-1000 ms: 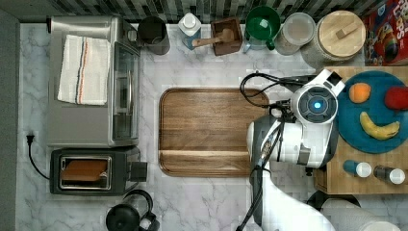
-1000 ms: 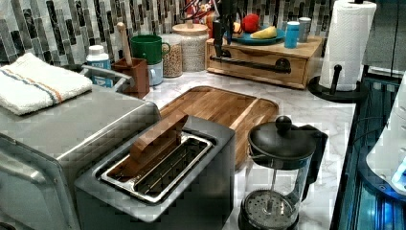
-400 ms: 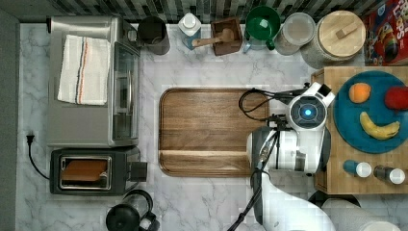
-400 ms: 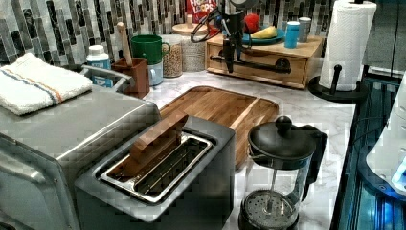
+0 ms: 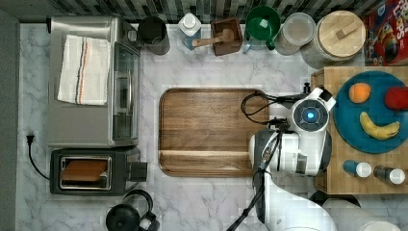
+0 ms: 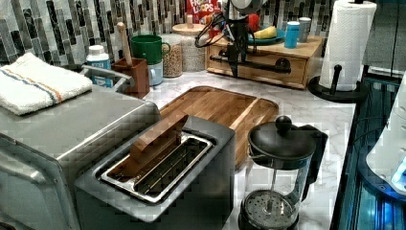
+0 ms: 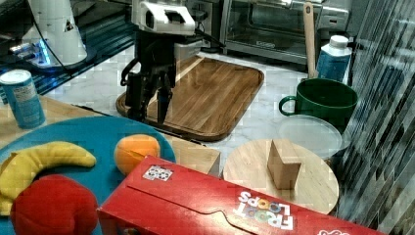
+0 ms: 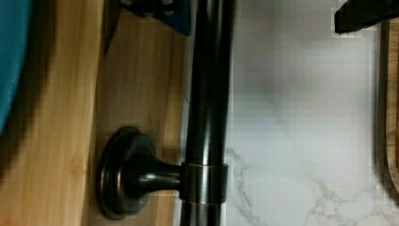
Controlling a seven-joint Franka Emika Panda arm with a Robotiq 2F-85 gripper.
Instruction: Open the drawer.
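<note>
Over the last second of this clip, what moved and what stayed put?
The arm moved toward the top view's bottom, bringing the gripper down in front of the drawer; its fingers now straddle the black bar handle, not yet closed on it. The drawer is still shut. Tray, toaster and fruit plate are unchanged.

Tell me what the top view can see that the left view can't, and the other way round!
Only the top view shows the orange on the blue plate, and the toaster's plug. Only the left view shows the drawer front with its black handle, the gripper down at that handle, and the paper towel roll. Both show the wooden tray, the toaster, the green mug, the folded towel and the banana.
</note>
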